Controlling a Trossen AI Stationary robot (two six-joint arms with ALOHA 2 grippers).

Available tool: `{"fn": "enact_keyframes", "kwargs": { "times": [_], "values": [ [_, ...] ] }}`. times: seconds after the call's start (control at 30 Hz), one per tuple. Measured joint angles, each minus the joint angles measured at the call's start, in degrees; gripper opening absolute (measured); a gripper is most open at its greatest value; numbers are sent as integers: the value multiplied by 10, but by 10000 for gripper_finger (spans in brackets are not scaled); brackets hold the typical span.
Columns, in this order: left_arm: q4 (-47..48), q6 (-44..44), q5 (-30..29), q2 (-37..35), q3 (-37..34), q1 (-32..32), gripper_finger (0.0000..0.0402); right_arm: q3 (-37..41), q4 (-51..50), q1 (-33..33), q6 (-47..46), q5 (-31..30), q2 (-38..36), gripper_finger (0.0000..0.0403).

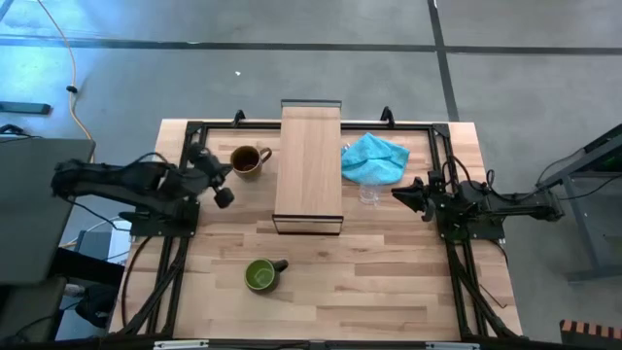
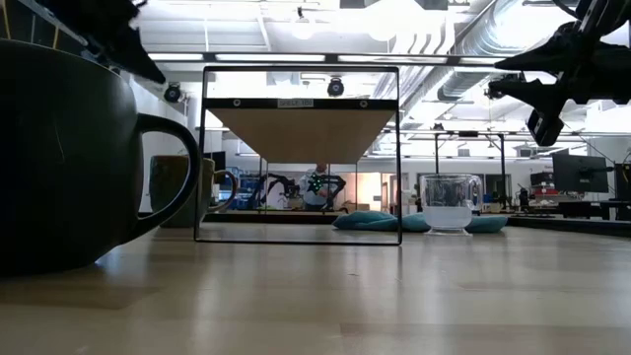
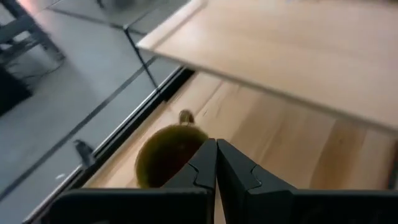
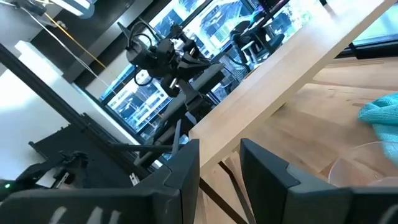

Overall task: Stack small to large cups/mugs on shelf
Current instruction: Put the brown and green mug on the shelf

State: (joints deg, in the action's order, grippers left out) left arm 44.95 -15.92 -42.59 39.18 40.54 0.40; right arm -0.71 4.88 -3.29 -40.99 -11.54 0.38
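Note:
The shelf [image 1: 309,165] stands across the table's middle on a dark frame. On the table to its left sits the brown mug [image 1: 249,159], and my left gripper [image 1: 226,172] hovers just short of it, shut and slanting down toward it [image 3: 168,155]. The green mug [image 1: 261,274] stands upright on the table nearer the front edge. The small clear glass cup [image 1: 369,194] stands to the right of the shelf, beside a turquoise cloth [image 1: 374,157]. My right gripper [image 1: 398,192] is raised to the right of the glass, pointing level toward the shelf, open, with nothing between its fingers [image 4: 221,155].
The shelf's board [image 2: 301,133] sits raised on thin dark legs, with open space beneath it. A dark rail frame [image 1: 185,136] runs around the work area. Bare tabletop [image 1: 389,282] lies in front of the shelf, to the right of the green mug.

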Motion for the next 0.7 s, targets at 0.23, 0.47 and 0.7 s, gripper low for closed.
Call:
{"fn": "enact_keyframes", "kwargs": {
  "times": [0.23, 0.47, 0.7],
  "values": [
    [109, -146, 12, 98, 69, 24, 1, 0, -4, 0, -1, 0, 0, 106],
    [153, -259, 124, 118, 121, 110, 1, 0, -4, 0, -8, 0, 0, 106],
    [117, -267, 133, 117, 161, 174, 1, 0, -4, 0, -16, 1, 0, 106]
  ]
}}
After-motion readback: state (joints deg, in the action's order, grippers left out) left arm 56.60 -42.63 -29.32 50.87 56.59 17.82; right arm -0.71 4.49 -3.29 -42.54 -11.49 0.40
